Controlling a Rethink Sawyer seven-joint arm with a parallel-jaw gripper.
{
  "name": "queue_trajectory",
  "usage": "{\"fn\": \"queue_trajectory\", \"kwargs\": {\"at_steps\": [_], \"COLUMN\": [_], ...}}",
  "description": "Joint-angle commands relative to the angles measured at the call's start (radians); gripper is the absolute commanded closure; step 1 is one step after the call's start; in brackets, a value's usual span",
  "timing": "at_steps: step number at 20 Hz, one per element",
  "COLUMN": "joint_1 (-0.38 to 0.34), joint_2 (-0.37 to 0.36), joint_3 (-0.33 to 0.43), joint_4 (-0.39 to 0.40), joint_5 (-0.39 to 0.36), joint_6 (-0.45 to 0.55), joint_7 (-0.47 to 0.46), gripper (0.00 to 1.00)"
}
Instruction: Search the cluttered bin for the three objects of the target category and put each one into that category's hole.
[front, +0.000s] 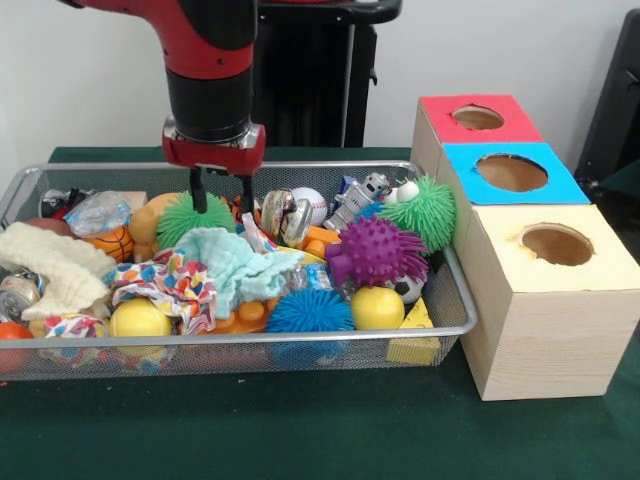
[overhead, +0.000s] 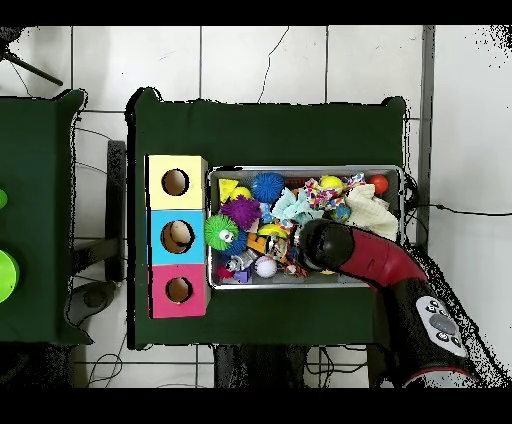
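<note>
Your end effector (front: 220, 192) hangs open and empty over the green spiky ball (front: 190, 217) at the far side of the cluttered bin (front: 455, 285). Nothing shows in the red hole (front: 478, 118) at the desk's far right, so all three objects probably remain.

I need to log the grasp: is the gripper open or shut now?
Open. In the front view, the gripper shows two dark fingers apart, hanging over the cluttered bin with nothing between them.
</note>
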Motion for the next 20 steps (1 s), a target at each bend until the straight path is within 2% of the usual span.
{"fn": "queue_trajectory", "kwargs": {"at_steps": [1, 11, 20], "joint_1": [-0.021, -0.026, -0.036], "joint_2": [0.036, 0.007, 0.088], "joint_3": [0.052, 0.04, 0.048], "joint_4": [0.022, 0.132, 0.156], "joint_5": [-0.029, -0.041, -0.046], "joint_6": [0.002, -0.048, -0.147], "joint_7": [0.057, 0.082, 0.106], "gripper": [0.0, 0.0, 0.0]}}
